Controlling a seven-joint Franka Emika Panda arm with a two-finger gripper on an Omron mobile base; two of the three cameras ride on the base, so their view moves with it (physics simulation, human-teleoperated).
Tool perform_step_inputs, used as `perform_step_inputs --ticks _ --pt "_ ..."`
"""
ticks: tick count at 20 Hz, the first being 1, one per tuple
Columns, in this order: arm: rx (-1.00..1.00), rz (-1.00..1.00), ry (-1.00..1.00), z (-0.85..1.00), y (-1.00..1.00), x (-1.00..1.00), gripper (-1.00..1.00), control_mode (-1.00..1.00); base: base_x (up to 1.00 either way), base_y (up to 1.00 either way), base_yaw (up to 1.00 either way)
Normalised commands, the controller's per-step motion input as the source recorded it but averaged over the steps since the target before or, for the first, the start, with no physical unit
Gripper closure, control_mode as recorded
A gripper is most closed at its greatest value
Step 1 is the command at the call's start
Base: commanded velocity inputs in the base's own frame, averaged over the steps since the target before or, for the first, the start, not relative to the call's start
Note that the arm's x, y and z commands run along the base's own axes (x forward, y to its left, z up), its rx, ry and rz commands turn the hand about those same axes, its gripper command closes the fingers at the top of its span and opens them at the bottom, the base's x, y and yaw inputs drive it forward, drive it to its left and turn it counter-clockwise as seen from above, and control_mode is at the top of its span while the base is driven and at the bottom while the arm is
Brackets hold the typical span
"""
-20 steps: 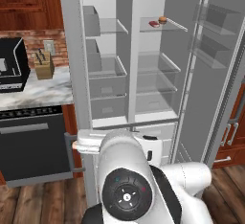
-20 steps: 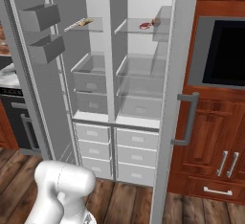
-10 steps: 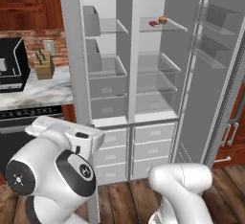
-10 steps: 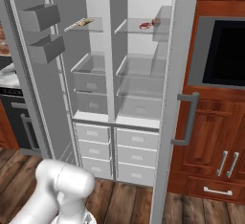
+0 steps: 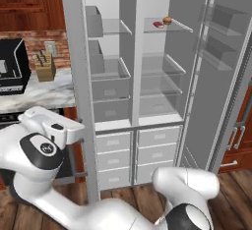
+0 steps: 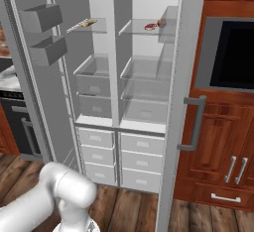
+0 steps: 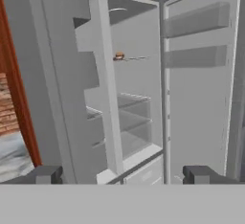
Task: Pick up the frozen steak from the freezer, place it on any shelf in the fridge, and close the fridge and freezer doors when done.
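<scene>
Sideways, hand [image 7: 122,175] gapes; frozen steak [image 6: 150,27] shelved.

Arm folded low in front of base. Left base view: white links sweep from lower right across bottom to lower left; dark round joint at left; white wrist block above it points right. Right base view: white elbow link rises at lower left corner. Hand view: tool [image 7: 123,175] level, looking forward and slightly down; two dark fingertips [image 7: 47,174] at bottom, set wide apart, nothing between them. Tool empty, touching nothing.
</scene>
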Motion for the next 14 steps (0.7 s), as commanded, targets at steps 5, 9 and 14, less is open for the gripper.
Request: perform_step_inputs --ticks 5,9,14 --pt "0.00 -0.06 0.00 -0.31 0.00 0.60 -1.00 -1.00 0.00 0.00 0.00" --pt "-0.01 -0.08 0.00 -0.25 0.02 0.72 -1.00 -1.00 0.00 0.00 0.00" --pt "-0.02 -0.15 0.00 -0.22 0.11 0.80 -1.00 -1.00 0.00 0.00 0.00"
